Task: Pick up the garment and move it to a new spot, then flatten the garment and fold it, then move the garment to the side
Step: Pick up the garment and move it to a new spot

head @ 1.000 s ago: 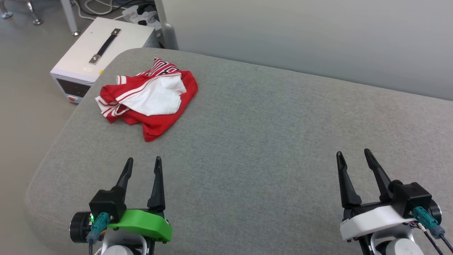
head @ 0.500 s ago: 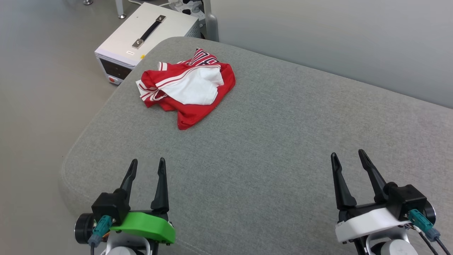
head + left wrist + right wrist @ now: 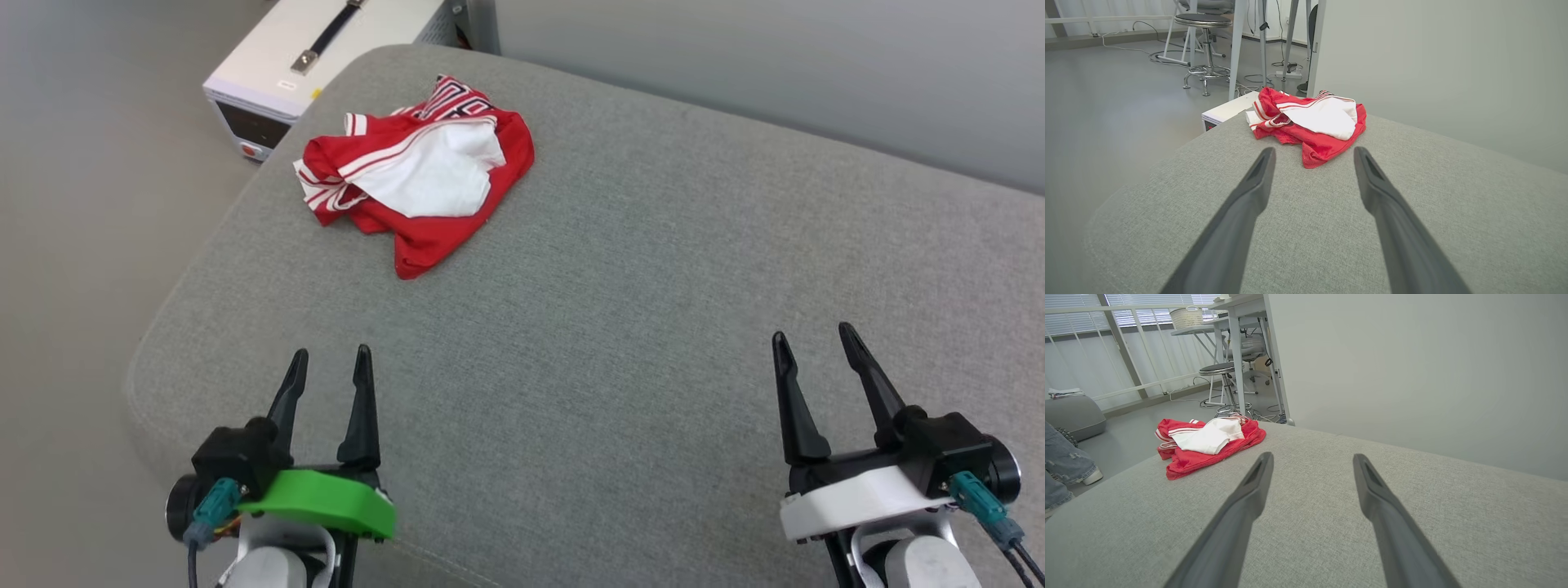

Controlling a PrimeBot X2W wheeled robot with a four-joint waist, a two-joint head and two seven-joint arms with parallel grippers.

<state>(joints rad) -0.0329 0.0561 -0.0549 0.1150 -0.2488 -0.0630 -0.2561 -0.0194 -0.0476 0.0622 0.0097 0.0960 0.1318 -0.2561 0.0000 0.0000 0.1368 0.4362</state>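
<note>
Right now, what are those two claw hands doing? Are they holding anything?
Left gripper: open, holding nothing.
Right gripper: open, holding nothing.

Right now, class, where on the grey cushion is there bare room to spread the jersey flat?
Bare: the wide stretch of cushion between the garment, the wall, the left gripper and the right gripper. Crowded: the far-left corner, where the garment lies crumpled near the white box.
</note>
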